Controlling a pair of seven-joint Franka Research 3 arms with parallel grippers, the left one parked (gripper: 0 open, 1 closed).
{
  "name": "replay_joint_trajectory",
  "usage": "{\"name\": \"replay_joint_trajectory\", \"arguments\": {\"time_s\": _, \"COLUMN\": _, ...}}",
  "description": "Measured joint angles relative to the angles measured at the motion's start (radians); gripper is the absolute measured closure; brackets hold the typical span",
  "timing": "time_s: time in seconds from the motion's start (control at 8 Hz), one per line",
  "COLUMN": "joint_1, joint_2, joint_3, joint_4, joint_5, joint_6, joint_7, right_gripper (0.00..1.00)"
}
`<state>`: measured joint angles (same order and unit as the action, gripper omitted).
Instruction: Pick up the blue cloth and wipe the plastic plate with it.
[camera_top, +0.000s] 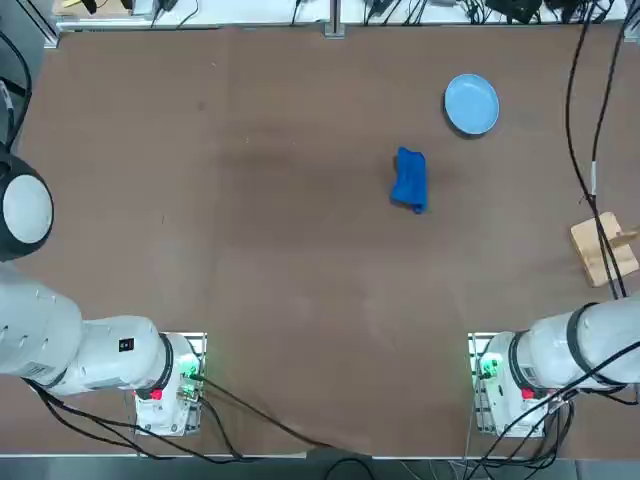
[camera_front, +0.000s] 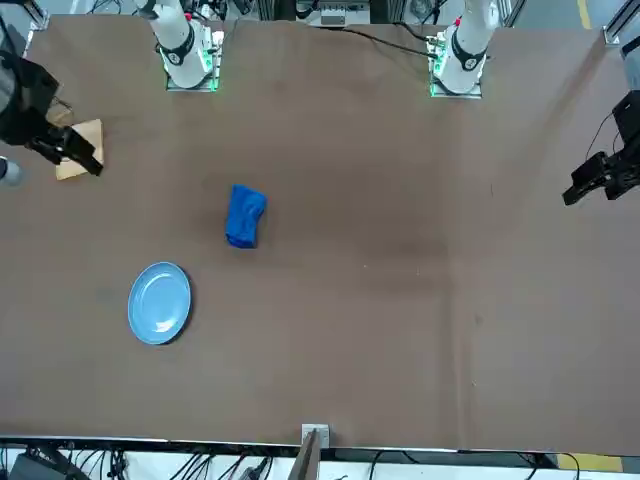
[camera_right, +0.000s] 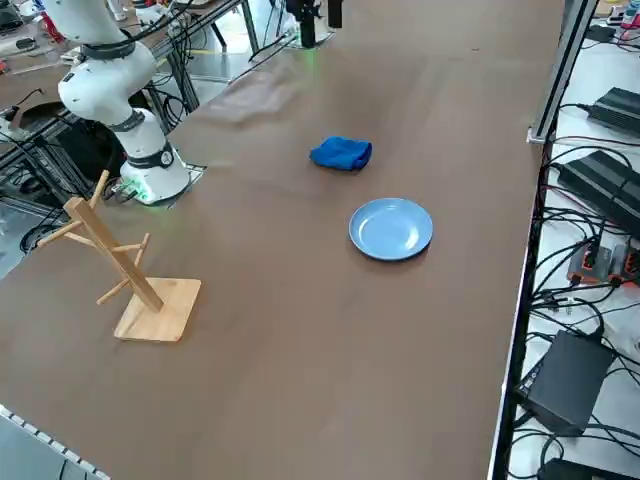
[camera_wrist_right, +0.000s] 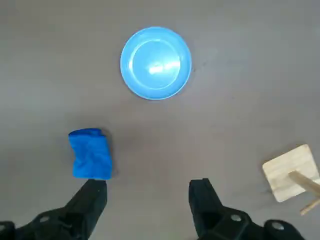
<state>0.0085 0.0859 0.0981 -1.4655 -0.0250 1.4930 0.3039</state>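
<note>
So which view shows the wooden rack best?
The right side view: the wooden rack shows whole, with its square base, leaning post and pegs. The top view has it at the right edge, crossed by cables; the front view shows mostly the base, partly behind the right gripper; the right wrist view cuts it off at the border.

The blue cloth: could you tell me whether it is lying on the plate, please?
No, the blue cloth lies on the bare tabletop, with a gap between it and the plate.
</note>
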Motion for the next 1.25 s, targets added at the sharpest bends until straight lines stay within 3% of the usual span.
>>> {"name": "replay_joint_trajectory", "arguments": {"time_s": 0.5, "joint_1": 0.095, "joint_2": 0.083, "joint_3": 0.002, "joint_4": -0.027, "joint_5": -0.001, "joint_6": 0.101, "joint_7": 0.194, "right_gripper": 0.00}}
{"name": "replay_joint_trajectory", "arguments": {"time_s": 1.25, "joint_1": 0.222, "joint_2": 0.201, "joint_3": 0.004, "joint_4": -0.214, "joint_5": 0.000, "joint_6": 0.428, "joint_7": 0.440, "right_gripper": 0.00}}
